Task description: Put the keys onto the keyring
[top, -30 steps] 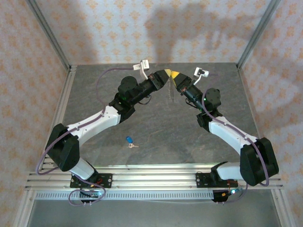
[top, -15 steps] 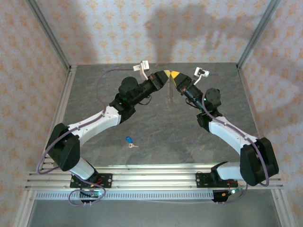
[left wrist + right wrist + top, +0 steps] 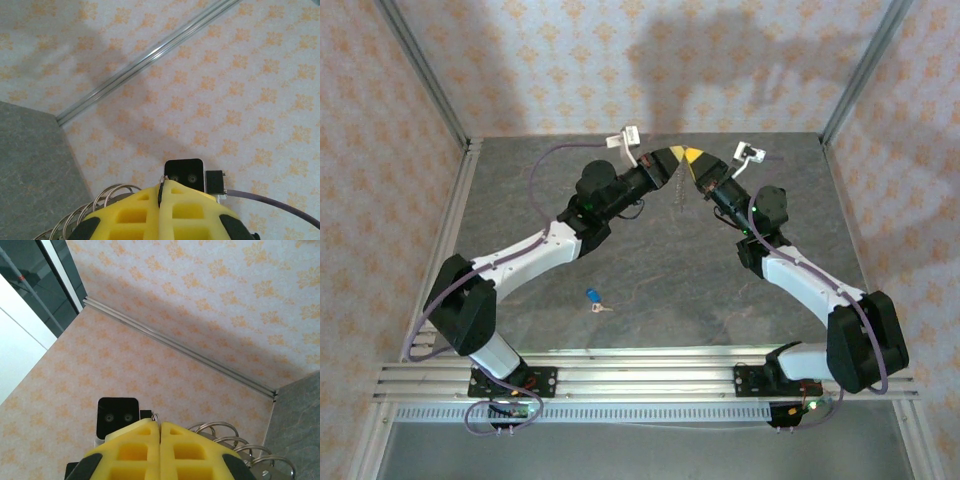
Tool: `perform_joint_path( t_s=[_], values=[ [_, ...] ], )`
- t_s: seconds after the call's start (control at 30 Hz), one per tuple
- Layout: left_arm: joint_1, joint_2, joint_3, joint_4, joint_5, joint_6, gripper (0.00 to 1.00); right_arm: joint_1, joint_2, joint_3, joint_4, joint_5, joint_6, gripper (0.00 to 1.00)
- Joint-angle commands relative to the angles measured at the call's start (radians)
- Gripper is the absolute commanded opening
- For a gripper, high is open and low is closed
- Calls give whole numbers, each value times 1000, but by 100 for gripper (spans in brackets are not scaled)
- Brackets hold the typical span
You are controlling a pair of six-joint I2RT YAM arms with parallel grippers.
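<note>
The small key with a bright blue rounded head and a short pale metal blade (image 3: 593, 298) lies flat on the grey stone-patterned table (image 3: 520, 200). It is near the front edge and well apart from both arms.

Farther back, the left gripper (image 3: 670, 157) is raised above the table. In its wrist view the yellow fingers (image 3: 135, 215) are pressed together, and a thin wire of the keyring, a chain of silver wire rings (image 3: 100, 205), is pinched in their seam. From above, the keyring (image 3: 680, 190) hangs down between the two grippers. The right gripper (image 3: 693, 158) faces the left one, almost tip to tip. Its yellow fingers (image 3: 185, 450) are likewise together on a wire at the seam.

I think the danger is this: both grippers are busy and the key is far away, so one of them must let go to fetch it. The keyring would then hang from a single pinch on very thin wire, and it may swing or slip out. The key is also tiny and flat, so it is easy to miss or push aside.

Both wrist views cut off the rings at the lower edge, so I cannot tell which ring is gripped or whether any gap is open. The hole in the key head is too small to see.
</note>
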Motion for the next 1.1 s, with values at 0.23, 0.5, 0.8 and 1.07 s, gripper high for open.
perform_joint_path(
  t_s=[0.23, 0.5, 0.8, 1.07],
  values=[
    [-30, 30, 116, -341, -24, 215, 0, 16, -33, 33, -99, -23, -57, 0],
    [-25, 8, 70, -313, -36, 260, 0, 13, -53, 20, -162, 1, -85, 39],
    [51, -35, -57, -53, 133, 337, 0, -76, -264, -61, -480, 109, -213, 58],
    [136, 13, -27, 95, 383, 281, 0, -85, -400, -153, -739, 207, -344, 64]
  ],
)
